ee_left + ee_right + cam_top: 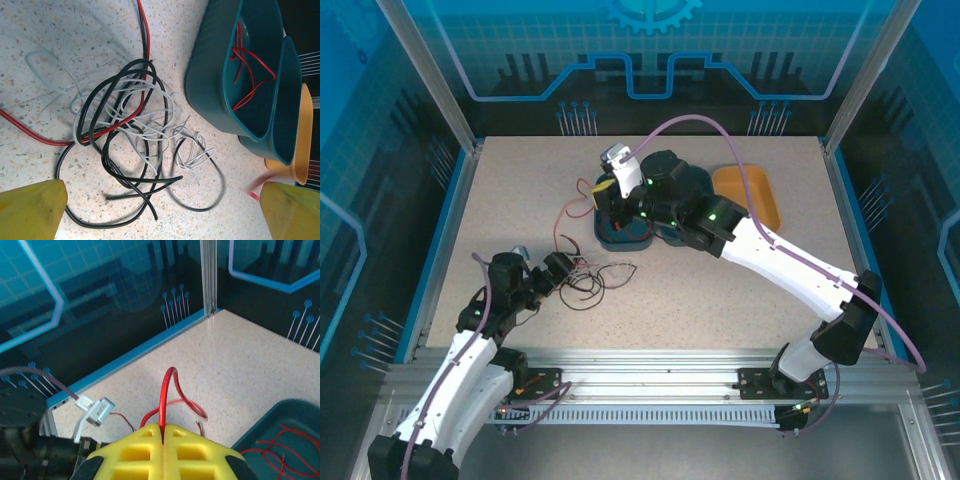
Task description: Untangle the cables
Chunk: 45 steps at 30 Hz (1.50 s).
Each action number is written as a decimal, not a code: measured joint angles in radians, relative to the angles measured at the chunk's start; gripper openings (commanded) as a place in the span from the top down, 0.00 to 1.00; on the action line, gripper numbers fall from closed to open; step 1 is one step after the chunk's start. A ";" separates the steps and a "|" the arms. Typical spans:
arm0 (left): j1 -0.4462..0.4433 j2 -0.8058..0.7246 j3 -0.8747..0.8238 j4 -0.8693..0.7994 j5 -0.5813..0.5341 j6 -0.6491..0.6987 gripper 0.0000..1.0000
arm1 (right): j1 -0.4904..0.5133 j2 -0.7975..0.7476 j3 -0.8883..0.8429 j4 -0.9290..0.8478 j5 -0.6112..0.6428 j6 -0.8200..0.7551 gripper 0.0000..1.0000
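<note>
**Cables (127, 135).** A loose knot of black, white and red strands lies on the desk (45, 30), near the teal bin (210, 75). Several red lengths (247, 65) already lie inside the bin.

**Red cable (162, 390).** One strand rises in an arch from the right fingers (145, 450), which are pressed together and clamped on it, above the desk beside the bin. In the top view a red strand (563, 215) runs from that region down toward the knot. It is probably the same cable, though the junction cannot be traced.

**Left fingers (30, 210).** They stand wide apart, holding nothing, poised on either side of the knot's near edge.

**Method for the step in hand.**
- The left fingers should pin or pinch the black-and-white bundle, not the red strand.
- The right arm can then draw its red cable out against a fixed anchor.
- The pull should be slow and follow the line where the red (144, 35) exits the knot.
- A sideways tug would likely cinch the black loops (95, 107) tighter or drag the whole knot toward the bin.
</note>
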 measured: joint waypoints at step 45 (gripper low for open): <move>0.000 -0.007 0.001 -0.026 -0.002 0.023 0.01 | -0.275 0.352 0.249 -0.318 -0.093 0.149 1.00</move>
